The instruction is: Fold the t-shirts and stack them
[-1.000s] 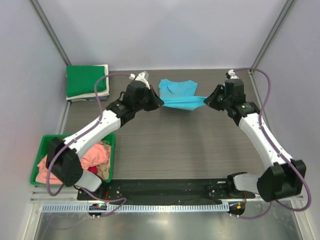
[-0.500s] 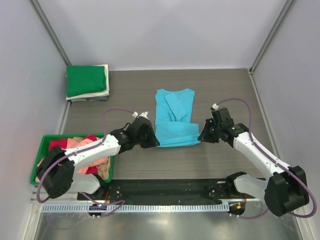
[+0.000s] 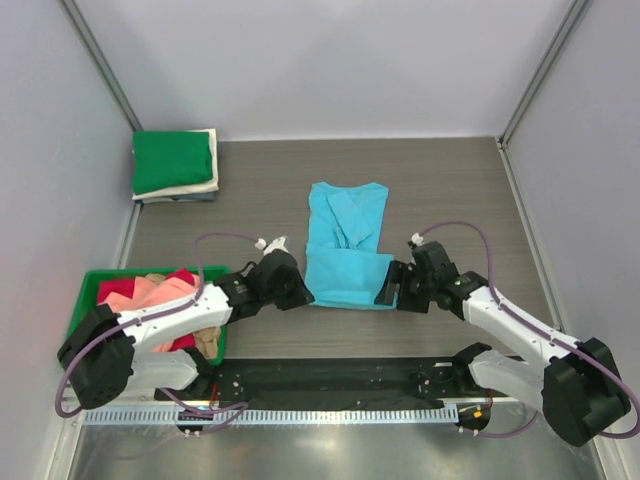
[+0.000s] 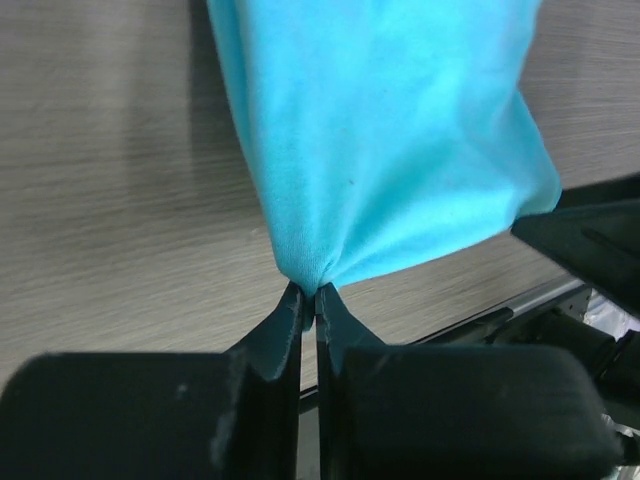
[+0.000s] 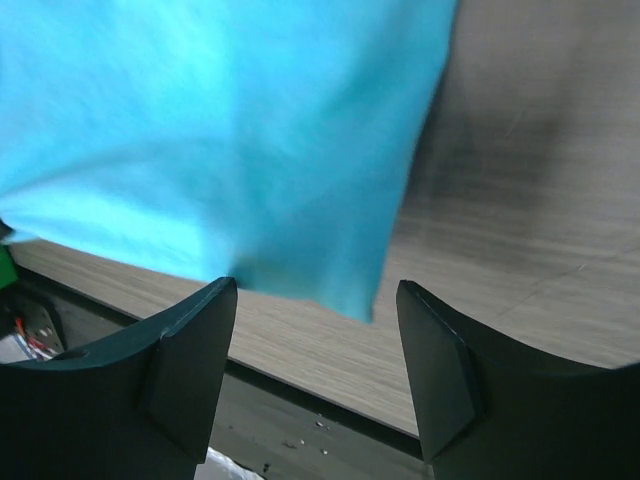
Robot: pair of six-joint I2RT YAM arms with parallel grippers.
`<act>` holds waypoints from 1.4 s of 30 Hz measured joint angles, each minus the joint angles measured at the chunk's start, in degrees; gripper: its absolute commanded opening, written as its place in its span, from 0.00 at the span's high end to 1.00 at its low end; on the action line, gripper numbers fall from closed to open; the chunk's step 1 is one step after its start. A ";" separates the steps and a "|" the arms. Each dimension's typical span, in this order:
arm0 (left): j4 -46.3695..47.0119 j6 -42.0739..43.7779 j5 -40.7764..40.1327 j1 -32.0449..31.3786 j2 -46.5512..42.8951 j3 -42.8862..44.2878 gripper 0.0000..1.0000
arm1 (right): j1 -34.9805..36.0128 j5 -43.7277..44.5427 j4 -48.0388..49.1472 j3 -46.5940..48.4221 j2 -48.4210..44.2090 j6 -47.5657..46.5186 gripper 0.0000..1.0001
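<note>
From above, a blue t-shirt (image 3: 345,245) is lying mid-table (image 3: 450,190) with its sleeves turned inward. The two arms are flanking its near edge. The left gripper (image 3: 300,293) is touching the near left corner and the right gripper (image 3: 388,290) is sitting at the near right corner. A folded pile (image 3: 175,165), green over cream, is waiting at the far left corner. Loose t-shirts (image 3: 150,295) in pink, red and tan are spilling from the green bin (image 3: 88,285) at the near left.

At the left wrist, the left gripper (image 4: 310,300) is clamping tight on a gathered corner of the blue t-shirt (image 4: 390,150), and the cloth is fanning away from the pinch over the wood-grain table (image 4: 100,200).

At the right wrist, the fingers of the right gripper (image 5: 315,290) are standing well apart and gripping nothing. The corner of the blue t-shirt (image 5: 220,130) is hanging free between them, and the picture is somewhat blurred.

By these views the job is looking partly done. At least two shirts are already sitting folded in the pile, the blue one appears to be in mid-fold, and it is not yet on the pile. The shirts in the bin are waiting untouched, so most of the work seems to lie ahead.
</note>
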 measured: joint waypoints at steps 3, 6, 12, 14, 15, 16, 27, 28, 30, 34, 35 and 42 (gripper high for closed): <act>0.35 -1.25 -0.63 -0.26 -2.01 -4.17 0.37 | 2.69 0.00 2.03 -5.31 -0.96 2.14 0.29; 0.35 -2.60 -1.03 -0.57 -4.17 -7.63 0.21 | 3.72 0.87 2.82 -7.45 -1.03 3.74 0.28; -0.52 -1.49 -3.85 -0.72 -8.92 -9.18 0.16 | 3.72 6.08 5.62 -6.45 -0.50 4.79 0.26; -1.44 0.07 -5.73 -0.68 -9.14 -7.37 0.18 | 3.67 7.43 5.62 -4.72 1.38 4.79 0.25; -1.77 1.14 -6.49 -0.37 -8.68 -6.05 0.19 | 3.45 8.37 5.68 -3.10 3.08 4.76 0.25; -1.92 2.51 -7.21 0.07 -7.72 -4.20 0.20 | 3.08 9.22 5.79 -1.62 4.74 4.70 0.25; 3.02 12.90 -4.07 13.07 16.63 10.03 0.35 | -5.35 12.24 10.84 8.74 21.33 2.60 0.34; 3.63 13.25 -3.56 13.68 18.95 10.75 0.38 | -5.62 12.22 11.26 9.14 22.64 2.47 0.37; 4.55 14.03 -2.14 14.43 22.43 11.87 0.39 | -5.92 11.61 12.26 10.05 24.98 2.12 0.39; 7.30 14.49 0.42 15.10 26.91 14.27 0.44 | -5.95 10.29 15.43 11.34 27.69 1.42 0.51; 7.89 14.53 0.72 15.17 27.56 15.10 0.46 | -5.95 10.08 16.02 11.56 28.20 1.22 0.53; 9.84 15.43 2.21 15.34 30.75 18.16 0.86 | -6.82 8.90 18.99 12.68 31.34 0.63 0.87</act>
